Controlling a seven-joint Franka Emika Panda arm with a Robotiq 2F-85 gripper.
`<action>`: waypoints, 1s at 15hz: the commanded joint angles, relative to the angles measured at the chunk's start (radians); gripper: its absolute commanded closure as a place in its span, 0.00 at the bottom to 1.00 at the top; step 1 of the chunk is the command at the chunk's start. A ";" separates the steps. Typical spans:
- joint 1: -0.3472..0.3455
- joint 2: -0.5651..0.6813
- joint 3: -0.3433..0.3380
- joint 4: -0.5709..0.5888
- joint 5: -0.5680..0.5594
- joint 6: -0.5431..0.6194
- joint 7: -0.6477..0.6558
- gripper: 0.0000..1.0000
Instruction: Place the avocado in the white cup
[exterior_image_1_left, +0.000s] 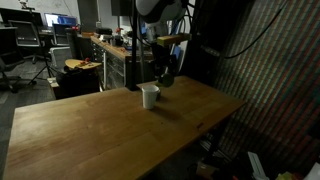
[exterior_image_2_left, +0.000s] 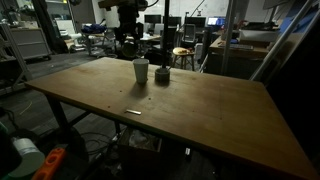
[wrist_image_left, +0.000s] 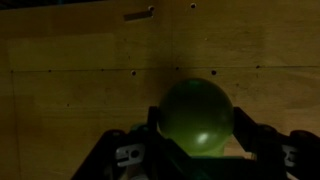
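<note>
The avocado (wrist_image_left: 196, 125), a round yellow-green object, sits between my gripper's two dark fingers (wrist_image_left: 196, 116) in the wrist view, above bare wooden table. The gripper is shut on it. The white cup (exterior_image_1_left: 149, 96) stands on the wooden table near its far edge and also shows in an exterior view (exterior_image_2_left: 141, 70). In both exterior views my gripper (exterior_image_1_left: 160, 72) (exterior_image_2_left: 128, 45) hangs above the table, close behind and a little above the cup. The avocado shows small and dark at the gripper in an exterior view.
A small dark object (exterior_image_2_left: 162, 75) stands on the table beside the cup. A thin light strip (exterior_image_2_left: 132, 112) lies on the table (exterior_image_2_left: 200, 120) toward the near side. Workbenches, chairs and equipment stand behind the table.
</note>
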 joint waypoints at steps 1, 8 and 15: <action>0.010 0.122 0.000 0.198 -0.031 -0.145 -0.046 0.52; 0.035 0.321 -0.004 0.462 -0.064 -0.328 -0.087 0.52; 0.047 0.502 -0.019 0.705 -0.070 -0.447 -0.099 0.52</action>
